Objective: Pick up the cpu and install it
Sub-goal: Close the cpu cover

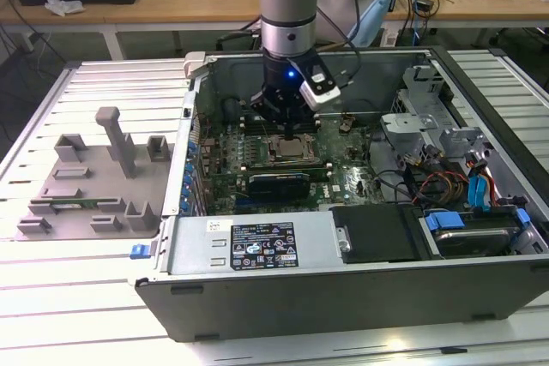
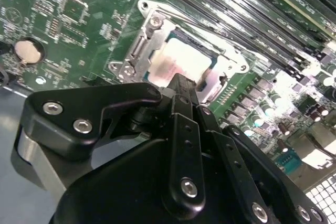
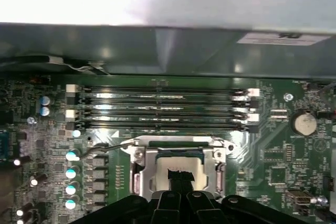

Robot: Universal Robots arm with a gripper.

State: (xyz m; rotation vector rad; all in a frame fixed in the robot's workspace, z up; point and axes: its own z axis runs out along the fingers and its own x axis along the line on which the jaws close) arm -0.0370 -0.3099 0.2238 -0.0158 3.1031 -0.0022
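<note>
The cpu (image 1: 292, 150) is a pale silver square lying flat in the motherboard socket (image 1: 273, 159) inside the open computer case. In both wrist views the cpu (image 2: 178, 59) (image 3: 176, 162) sits within the metal socket frame (image 2: 152, 22) (image 3: 137, 153). My gripper (image 1: 287, 129) hangs straight over it, pointing down. Its black fingertips (image 3: 179, 176) are drawn together, narrower than the chip, over the chip's middle. The gripper (image 2: 181, 80) tip ends right at the chip's top. I cannot tell whether it touches. Nothing is held between the fingers.
Memory slots (image 3: 163, 108) run just beyond the socket, with the case wall (image 3: 168, 51) behind them. A power supply (image 1: 253, 246) and drive bay with cables (image 1: 446, 186) fill the case's near and right parts. A grey fixture tray (image 1: 94, 177) stands on the exterior view's left.
</note>
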